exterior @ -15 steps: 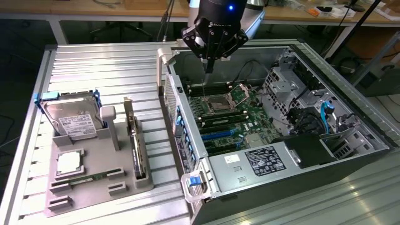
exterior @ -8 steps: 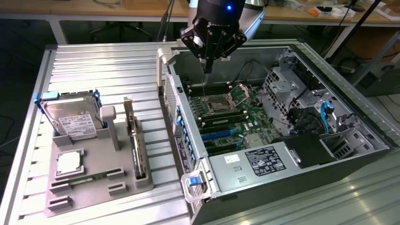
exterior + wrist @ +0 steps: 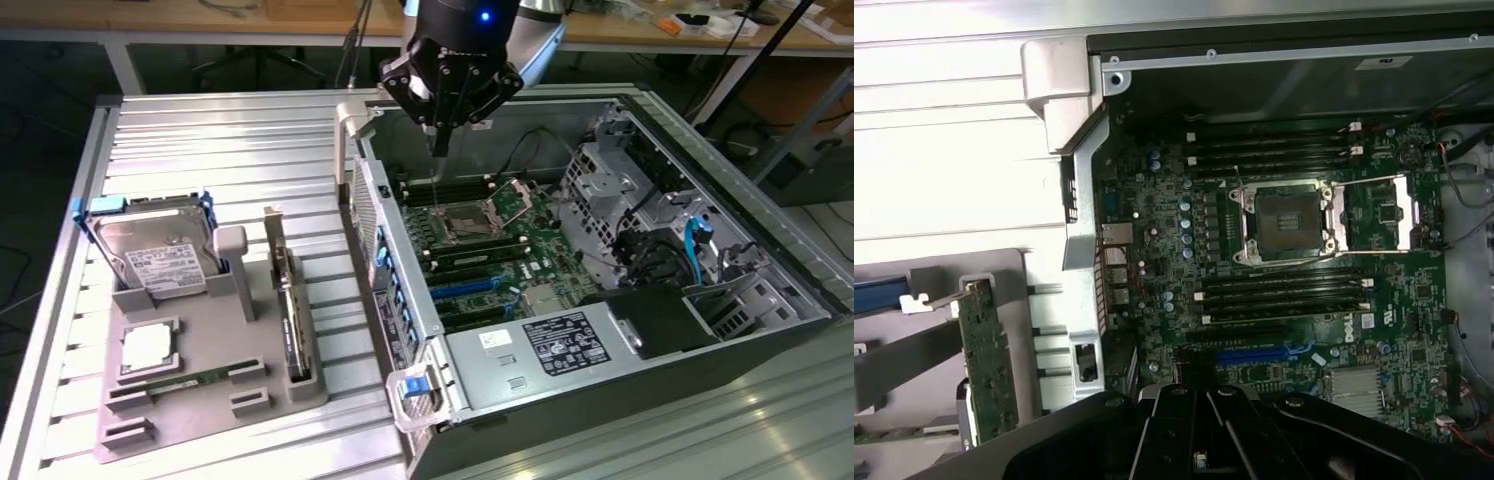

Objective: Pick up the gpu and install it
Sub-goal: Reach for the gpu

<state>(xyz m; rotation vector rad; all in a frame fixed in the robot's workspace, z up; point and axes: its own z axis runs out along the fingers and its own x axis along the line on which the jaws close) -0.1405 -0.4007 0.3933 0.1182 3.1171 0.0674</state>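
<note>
The gpu point(image 3: 284, 300) is a thin green card standing on its edge in a slot of the grey holder point(image 3: 200, 400), at the exterior view's left. The wrist view shows it edge-on as the gpu point(image 3: 989, 360), with its silver bracket at one end. My gripper point(image 3: 438, 148) hangs over the far end of the open computer case point(image 3: 400, 330), above the motherboard point(image 3: 501, 245) and well away from the gpu. Its fingers come together to a point with nothing between them. In the wrist view the gripper point(image 3: 1199, 398) is dark, below the blue slot point(image 3: 1254, 355).
The holder also carries a silver hard drive point(image 3: 158, 255), a square chip point(image 3: 146, 346) and a narrow memory stick point(image 3: 187, 381). Inside the case are the open processor socket point(image 3: 1286, 220), black memory slots point(image 3: 1274, 150), a power supply point(image 3: 567, 340) and cables point(image 3: 667, 250). A ribbed metal table point(image 3: 214, 140) lies underneath.
</note>
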